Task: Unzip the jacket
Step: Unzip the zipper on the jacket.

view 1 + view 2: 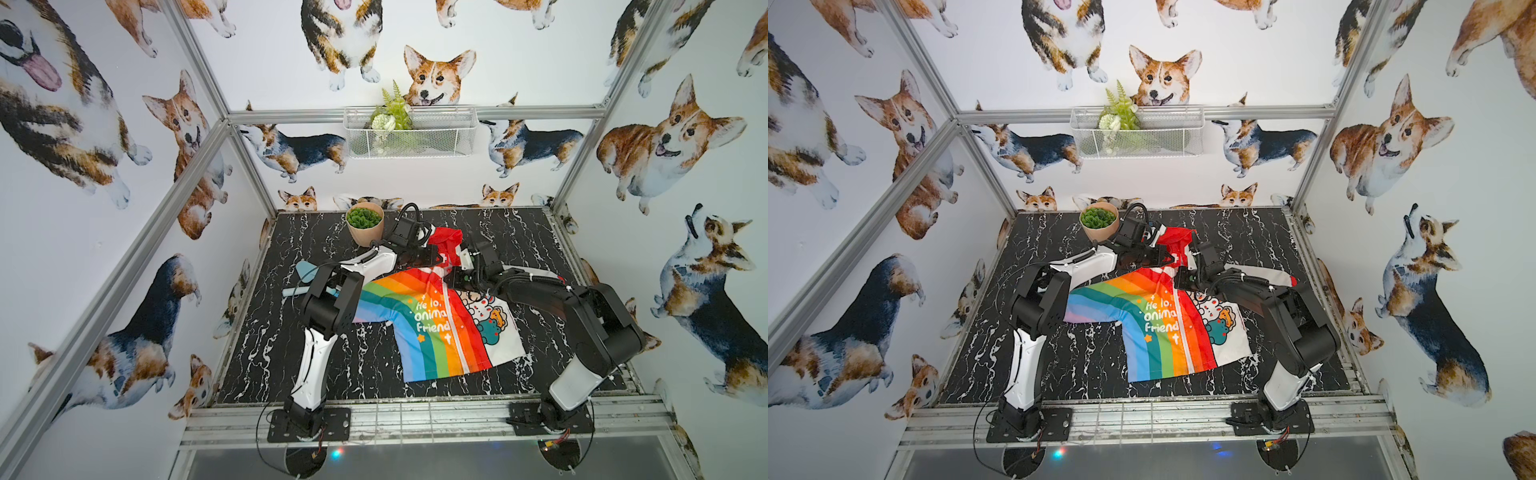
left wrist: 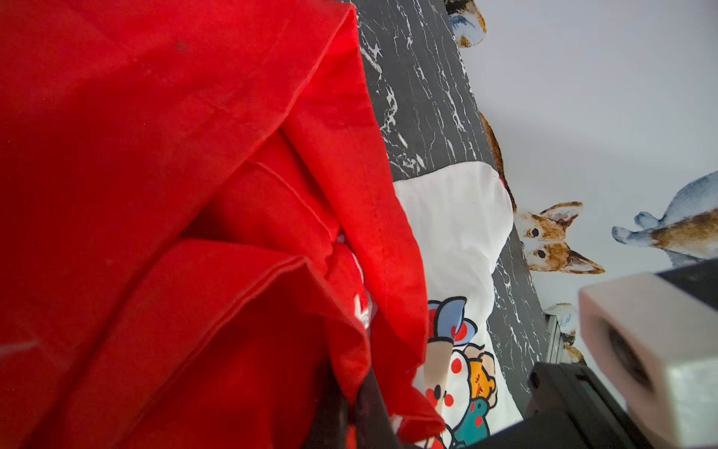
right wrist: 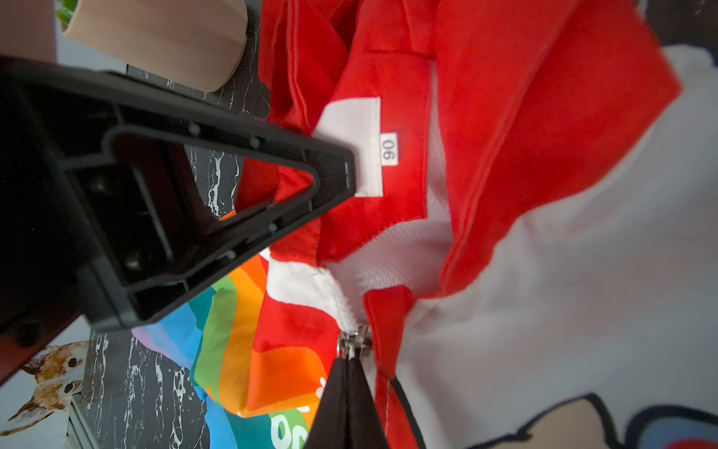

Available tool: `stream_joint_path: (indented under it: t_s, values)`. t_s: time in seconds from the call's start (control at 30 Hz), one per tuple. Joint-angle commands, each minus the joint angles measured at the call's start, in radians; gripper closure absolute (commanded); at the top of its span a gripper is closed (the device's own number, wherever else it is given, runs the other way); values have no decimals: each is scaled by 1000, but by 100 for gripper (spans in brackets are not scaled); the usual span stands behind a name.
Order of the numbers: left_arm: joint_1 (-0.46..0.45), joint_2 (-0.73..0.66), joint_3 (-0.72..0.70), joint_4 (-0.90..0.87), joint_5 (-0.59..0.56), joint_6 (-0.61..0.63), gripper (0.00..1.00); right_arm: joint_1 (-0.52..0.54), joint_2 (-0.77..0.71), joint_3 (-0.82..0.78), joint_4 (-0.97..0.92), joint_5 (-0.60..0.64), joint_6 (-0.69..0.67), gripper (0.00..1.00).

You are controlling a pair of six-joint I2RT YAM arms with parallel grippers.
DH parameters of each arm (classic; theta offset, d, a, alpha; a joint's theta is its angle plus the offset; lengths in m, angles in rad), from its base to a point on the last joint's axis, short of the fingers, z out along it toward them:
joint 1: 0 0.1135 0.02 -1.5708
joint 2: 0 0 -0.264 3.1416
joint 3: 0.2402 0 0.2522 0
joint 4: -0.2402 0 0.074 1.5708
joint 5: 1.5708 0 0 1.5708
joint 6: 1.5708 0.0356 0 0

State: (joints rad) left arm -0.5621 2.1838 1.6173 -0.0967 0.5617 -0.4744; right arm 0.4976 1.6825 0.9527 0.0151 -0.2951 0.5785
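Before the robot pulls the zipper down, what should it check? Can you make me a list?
1. The right fingers pinch the zipper pull: ok.
2. The left fingers clamp the red collar to hold it back: ok.
3. The pull sits at the top, by the collar, with the jacket zipped: ok.
4. The zipper line below the pull is bare: ok.
5. The jacket's body lies flat on the table: ok.
6. The plant pot is clear of the left arm: cannot tell, they look very close.
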Motion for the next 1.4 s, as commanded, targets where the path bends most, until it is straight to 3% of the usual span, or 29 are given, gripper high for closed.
stream_joint_path:
  t_s: [0.0, 1.37]
  values:
    - [2, -8, 4, 22, 3, 7, 100, 2, -13, -14, 24, -33, 4, 100]
    - [16, -4, 38, -13, -20, 16, 100, 3, -104, -178, -107, -92, -55, 100]
